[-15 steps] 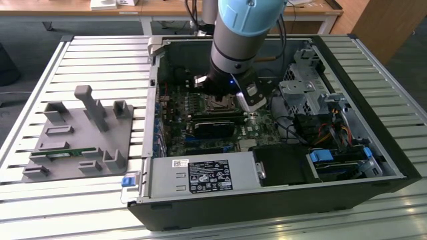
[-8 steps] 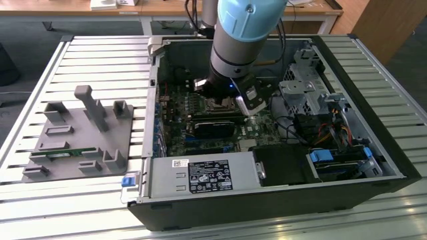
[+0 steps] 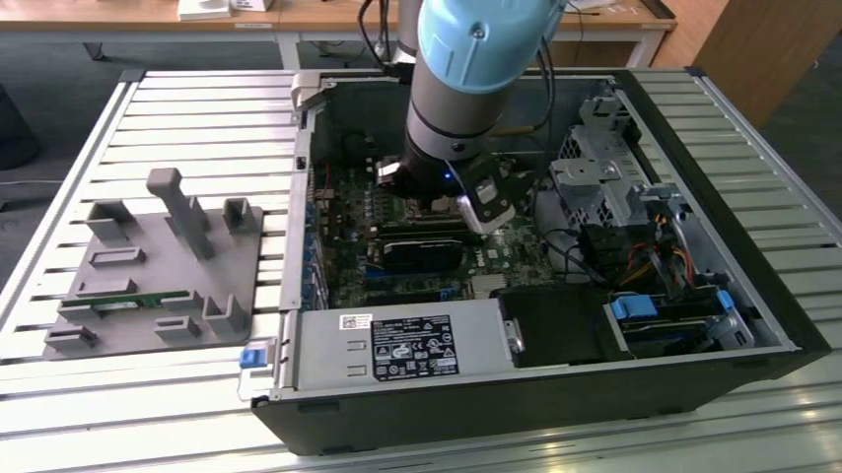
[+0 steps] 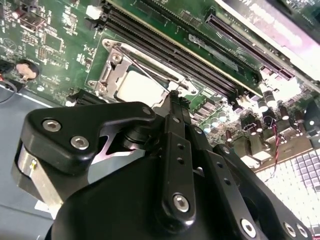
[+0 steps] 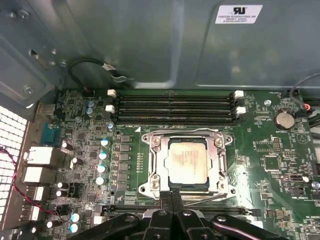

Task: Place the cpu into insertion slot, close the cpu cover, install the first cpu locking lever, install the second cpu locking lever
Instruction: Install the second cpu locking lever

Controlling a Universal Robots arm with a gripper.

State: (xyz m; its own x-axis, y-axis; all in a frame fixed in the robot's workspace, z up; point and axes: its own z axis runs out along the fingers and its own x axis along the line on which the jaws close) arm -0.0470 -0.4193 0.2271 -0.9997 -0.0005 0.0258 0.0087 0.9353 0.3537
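The cpu (image 5: 187,165) sits seated in the insertion slot (image 5: 150,192) on the green motherboard (image 5: 280,165), with the silver cpu cover (image 5: 222,165) lying closed around it, its window framing the chip. Just beside the socket's edge facing one bank of memory slots (image 5: 172,107), the end effector (image 5: 171,196) has its two black fingers pressed together, gripping nothing, apparently touching a thin locking lever there, though that contact is hard to confirm.

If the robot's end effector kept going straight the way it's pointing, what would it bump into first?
Probably the edge of the cpu cover over the cpu. The end effector points at the socket's near rim, though its height above that is unclear.
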